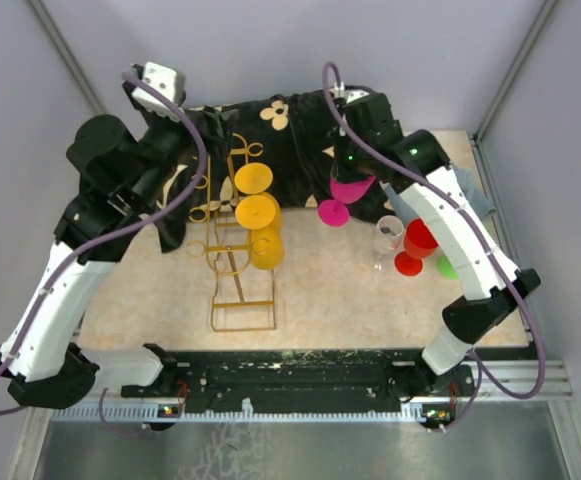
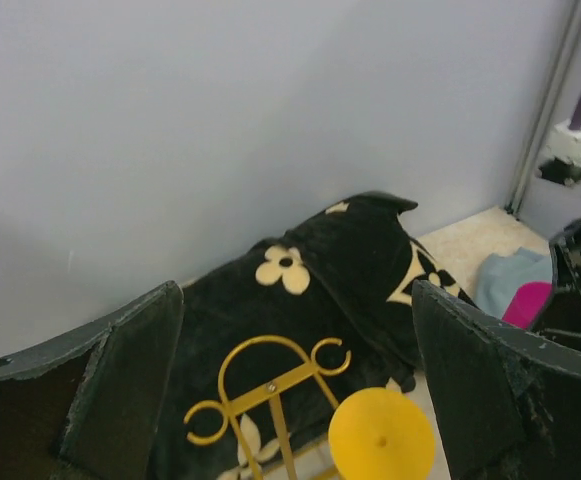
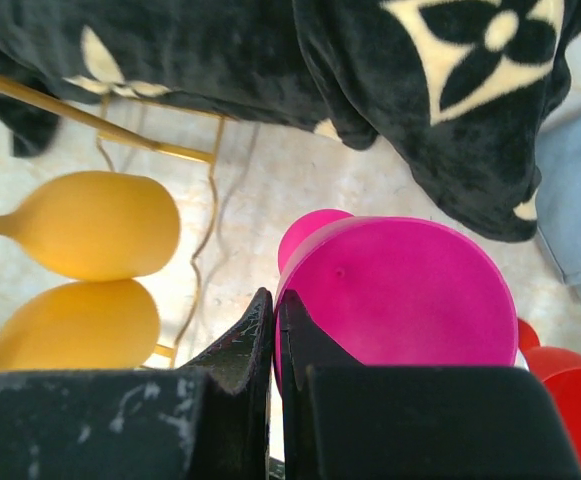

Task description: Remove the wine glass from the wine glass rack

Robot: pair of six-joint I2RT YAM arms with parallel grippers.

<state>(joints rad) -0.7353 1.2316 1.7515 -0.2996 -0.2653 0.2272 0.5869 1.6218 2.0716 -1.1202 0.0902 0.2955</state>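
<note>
The gold wire wine glass rack stands on the table, its scroll ends up in front of the black cloth; it also shows in the left wrist view and the right wrist view. Yellow wine glasses hang in its rails, with one yellow foot below my left gripper. My left gripper is open and empty above the rack's far end. My right gripper is shut on the bowl rim of a magenta wine glass, held to the right of the rack, apart from it.
A black floral cloth covers the far middle of the table. A clear glass, a red glass and a green item stand at the right. A blue-grey cloth lies by them. Grey walls enclose the table.
</note>
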